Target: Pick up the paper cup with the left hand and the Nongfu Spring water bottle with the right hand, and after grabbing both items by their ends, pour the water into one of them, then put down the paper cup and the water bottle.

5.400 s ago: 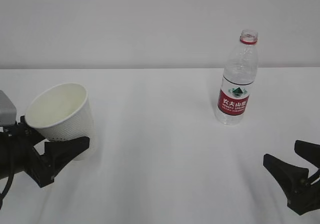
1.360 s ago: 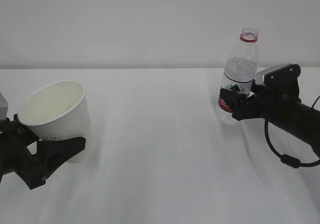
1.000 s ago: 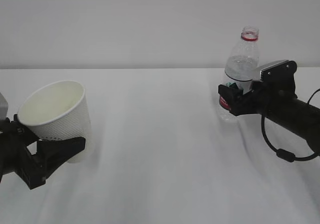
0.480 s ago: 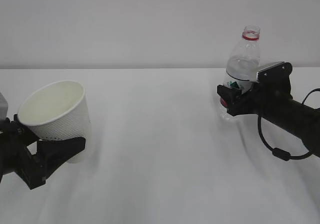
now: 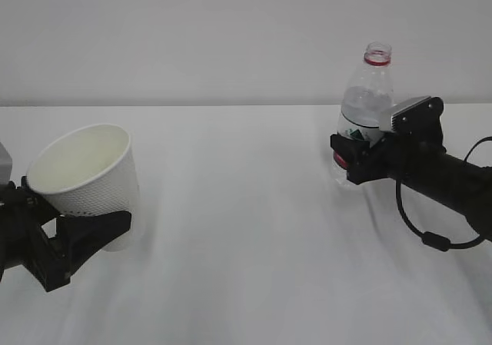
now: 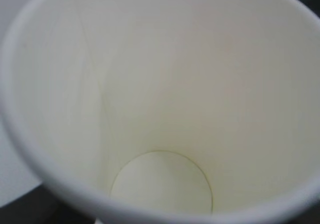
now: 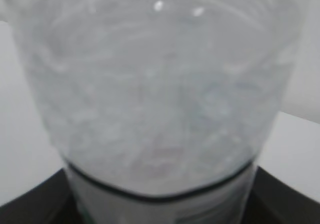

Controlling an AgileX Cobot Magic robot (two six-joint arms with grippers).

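Already the right hand (image 5: 347,154), a black two-fingered gripper with a light grey side panel, has its jaws set around the labelled waist of the Nongfu Spring water bottle (image 5: 364,107), a tall clear plastic bottle with a red label and red neck ring; whether the jaws truly pinch it or only bracket it I cannot tell, since the right wrist view shows just the clear wall (image 7: 155,94) filling the frame. That bottle stands on the white table (image 5: 246,230) at the right, leaning a little, uncapped. Thin plastic like that will likely dent under a hard squeeze, and with no cap a squeeze could push water out, so a moderate hold low on the body seems wisest; partly filled, it will be bottom-heavy and may slosh. Over on the left, the left hand (image 5: 61,241), a bulky black arm with angular fingers, is clamped on the lower wall of the white tapered paper cup (image 5: 88,177), which tilts with its mouth up and toward the left. Its cream inside (image 6: 160,179) looks dry. Paper crushes easily and weighs almost nothing, so gripping near the stiffer base suits it.
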